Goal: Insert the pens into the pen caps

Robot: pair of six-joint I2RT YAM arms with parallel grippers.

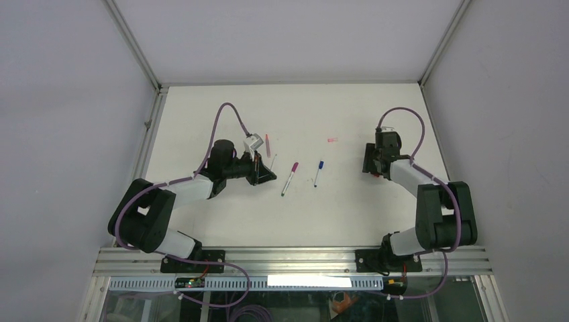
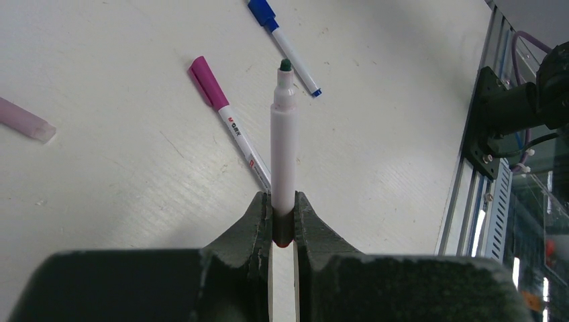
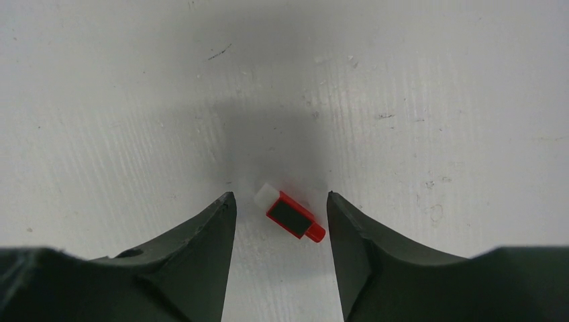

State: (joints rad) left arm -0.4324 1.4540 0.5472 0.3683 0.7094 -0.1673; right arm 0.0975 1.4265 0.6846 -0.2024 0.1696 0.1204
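My left gripper (image 1: 267, 173) (image 2: 282, 201) is shut on the rear end of a white pen (image 2: 282, 147) with a bare dark green tip; the pen points away from the gripper, above the table. A pen with a magenta cap (image 1: 290, 178) (image 2: 228, 121) and a pen with a blue cap (image 1: 318, 172) (image 2: 285, 43) lie on the table beyond it. A pinkish pen (image 1: 268, 144) (image 2: 23, 121) lies to the left. A pale pink cap (image 1: 332, 140) lies mid-table. My right gripper (image 1: 371, 165) (image 3: 282, 208) is open, low over a red cap (image 3: 290, 216) that lies between its fingers without touching them.
The white table (image 1: 295, 215) is walled by grey panels, with an aluminium rail (image 1: 295, 258) along the near edge. In the left wrist view, the right arm's base (image 2: 516, 114) stands at the far right.
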